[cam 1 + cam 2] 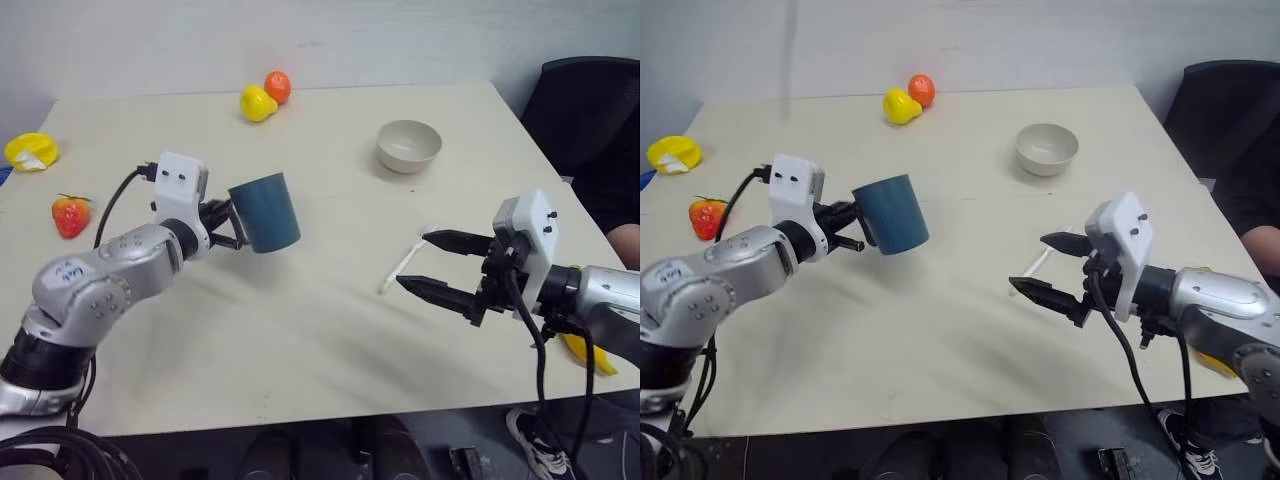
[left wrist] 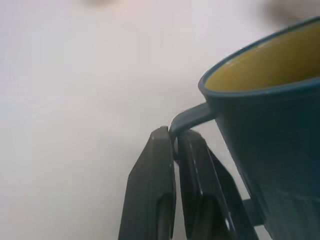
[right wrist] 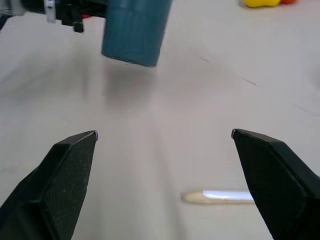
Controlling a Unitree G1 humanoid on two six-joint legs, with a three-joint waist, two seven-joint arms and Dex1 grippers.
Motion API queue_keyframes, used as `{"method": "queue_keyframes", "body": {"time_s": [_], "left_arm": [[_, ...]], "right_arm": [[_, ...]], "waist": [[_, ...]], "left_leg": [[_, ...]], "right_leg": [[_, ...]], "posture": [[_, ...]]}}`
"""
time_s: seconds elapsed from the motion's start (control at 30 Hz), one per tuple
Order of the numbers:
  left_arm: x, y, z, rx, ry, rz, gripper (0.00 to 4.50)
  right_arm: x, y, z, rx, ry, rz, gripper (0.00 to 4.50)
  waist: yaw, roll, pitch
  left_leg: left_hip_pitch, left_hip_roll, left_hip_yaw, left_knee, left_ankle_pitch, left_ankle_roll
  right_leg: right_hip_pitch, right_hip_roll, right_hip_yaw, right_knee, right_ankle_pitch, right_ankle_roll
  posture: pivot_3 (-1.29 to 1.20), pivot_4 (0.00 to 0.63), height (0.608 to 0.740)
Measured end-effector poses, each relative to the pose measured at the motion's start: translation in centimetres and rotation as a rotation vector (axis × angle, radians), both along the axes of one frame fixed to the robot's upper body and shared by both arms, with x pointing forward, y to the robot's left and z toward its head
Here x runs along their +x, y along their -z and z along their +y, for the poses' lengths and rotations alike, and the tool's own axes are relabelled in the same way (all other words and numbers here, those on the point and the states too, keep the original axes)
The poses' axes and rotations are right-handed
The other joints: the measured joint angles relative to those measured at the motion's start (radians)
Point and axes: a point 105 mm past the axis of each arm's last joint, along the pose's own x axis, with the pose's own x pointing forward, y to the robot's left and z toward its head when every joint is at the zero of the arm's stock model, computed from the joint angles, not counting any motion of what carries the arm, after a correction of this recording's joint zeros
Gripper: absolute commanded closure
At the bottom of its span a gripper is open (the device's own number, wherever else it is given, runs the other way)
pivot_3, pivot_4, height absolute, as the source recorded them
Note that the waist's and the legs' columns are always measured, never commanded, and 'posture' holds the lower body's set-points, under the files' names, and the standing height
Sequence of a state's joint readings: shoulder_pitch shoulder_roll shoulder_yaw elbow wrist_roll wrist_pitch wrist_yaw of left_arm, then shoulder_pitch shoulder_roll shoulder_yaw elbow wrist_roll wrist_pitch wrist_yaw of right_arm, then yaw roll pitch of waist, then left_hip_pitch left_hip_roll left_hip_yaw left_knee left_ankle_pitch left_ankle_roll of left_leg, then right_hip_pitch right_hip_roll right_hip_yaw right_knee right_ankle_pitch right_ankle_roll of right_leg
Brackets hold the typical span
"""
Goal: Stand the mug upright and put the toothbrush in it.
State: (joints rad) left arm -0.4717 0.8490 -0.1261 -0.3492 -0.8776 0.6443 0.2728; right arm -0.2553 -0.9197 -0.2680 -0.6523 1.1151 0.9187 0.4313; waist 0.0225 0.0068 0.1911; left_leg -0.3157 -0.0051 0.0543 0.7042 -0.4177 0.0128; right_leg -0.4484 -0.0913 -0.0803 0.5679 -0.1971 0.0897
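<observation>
The dark teal mug [image 1: 265, 212] hangs a little above the table, roughly upright and slightly tilted, with its mouth up. My left gripper [image 1: 232, 228] is shut on its loop handle; in the left wrist view the two fingers [image 2: 155, 190] pinch the handle beside the mug [image 2: 270, 145]. The white toothbrush [image 1: 408, 258] lies flat on the table at the right. Well above it my right gripper [image 1: 1028, 261] is open, its fingers spread wide with nothing between them. The right wrist view shows the toothbrush [image 3: 220, 196] low between those fingers and the mug [image 3: 135, 30] farther off.
A beige bowl [image 1: 408, 145] stands at the back right. A yellow fruit [image 1: 256, 103] and an orange one [image 1: 278, 86] lie at the far edge. A strawberry [image 1: 70, 215] and a yellow item [image 1: 30, 150] are at the left. A banana [image 1: 590, 355] lies under my right arm. A black chair [image 1: 585, 110] stands beyond the table's right edge.
</observation>
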Motion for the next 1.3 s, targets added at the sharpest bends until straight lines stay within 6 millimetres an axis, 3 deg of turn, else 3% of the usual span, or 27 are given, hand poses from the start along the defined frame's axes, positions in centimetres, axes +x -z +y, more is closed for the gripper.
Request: {"method": "queue_keyframes", "body": {"time_s": [0.27, 0.43, 0.73, 0.87, 0.93, 1.1, 1.17, 1.3], "left_arm": [[0.2, 3.9, 0.4, 0.293, -0.088, -0.24, 4.47], [0.2, 4.2, 0.6, 0.312, -0.094, -0.29, 3.09], [-2.1, 3.5, 3.9, 0.255, -0.128, -0.209, 0.3], [-4.0, 2.0, 7.3, 0.149, -0.035, -0.024, 0.3], [-4.8, 0.2, 7.6, 0.119, 0.077, 0.025, 0.3], [-8.5, -5.4, 3.9, 0.211, 0.627, 0.101, 0.3], [-9.8, -5.9, 2.2, 0.266, 0.832, 0.157, 0.3], [-10.5, -5.7, -0.2, 0.345, 1.09, 0.206, 0.3]], "right_arm": [[0.8, 1.0, 0.5, 0.008, 0.026, 0.023, 0.0], [1.0, 1.1, 0.4, 0.011, 0.028, 0.03, 0.0], [1.0, 2.3, -0.8, -0.018, 0.064, 0.07, 0.0], [1.9, 2.9, -2.1, -0.037, 0.154, 0.081, 0.0], [2.6, 3.3, -2.7, -0.014, 0.218, 0.102, 0.0], [5.1, 5.1, -3.2, 0.087, 0.496, 0.172, 0.0], [5.9, 6.1, -2.8, 0.141, 0.591, 0.232, 0.0], [7.4, 7.4, -1.9, 0.208, 0.696, 0.333, 0.0]], "waist": [[0.004, 0.0, 0.0], [0.004, 0.0, 0.0], [0.002, -0.001, 0.0], [0.001, -0.001, 0.0], [-0.001, -0.002, 0.0], [-0.001, -0.001, 0.0], [-0.003, -0.001, 0.0], [-0.012, 0.001, 0.001]], "left_leg": [[0.0, 0.002, 0.0, -0.001, 0.001, 0.0], [-0.001, 0.005, -0.002, -0.001, 0.0, 0.005], [-0.002, 0.003, -0.005, 0.0, -0.002, 0.009], [-0.007, 0.004, -0.005, 0.003, -0.001, 0.007], [-0.006, 0.004, -0.005, 0.004, -0.001, 0.007], [-0.007, 0.001, -0.004, 0.009, -0.002, 0.006], [-0.007, 0.0, -0.002, 0.01, -0.002, 0.006], [-0.008, 0.0, 0.003, 0.01, -0.002, 0.005]], "right_leg": [[0.0, 0.002, 0.001, -0.001, 0.0, 0.0], [-0.001, -0.003, -0.001, -0.001, 0.001, 0.001], [-0.007, -0.006, 0.0, -0.001, 0.002, 0.002], [-0.014, -0.005, 0.0, 0.003, 0.001, 0.001], [-0.014, -0.004, 0.0, 0.005, 0.0, 0.0], [-0.014, -0.004, 0.0, 0.009, 0.0, -0.001], [-0.014, -0.002, 0.0, 0.01, -0.001, -0.002], [-0.016, -0.001, 0.001, 0.012, -0.001, -0.003]], "posture": [[0.0, 0.15, 0.74], [0.0, 0.15, 0.74], [0.0, 0.15, 0.74], [0.0, 0.15, 0.74], [0.0, 0.15, 0.74], [0.0, 0.15, 0.74], [0.0, 0.15, 0.74], [0.0, 0.15, 0.74]]}}
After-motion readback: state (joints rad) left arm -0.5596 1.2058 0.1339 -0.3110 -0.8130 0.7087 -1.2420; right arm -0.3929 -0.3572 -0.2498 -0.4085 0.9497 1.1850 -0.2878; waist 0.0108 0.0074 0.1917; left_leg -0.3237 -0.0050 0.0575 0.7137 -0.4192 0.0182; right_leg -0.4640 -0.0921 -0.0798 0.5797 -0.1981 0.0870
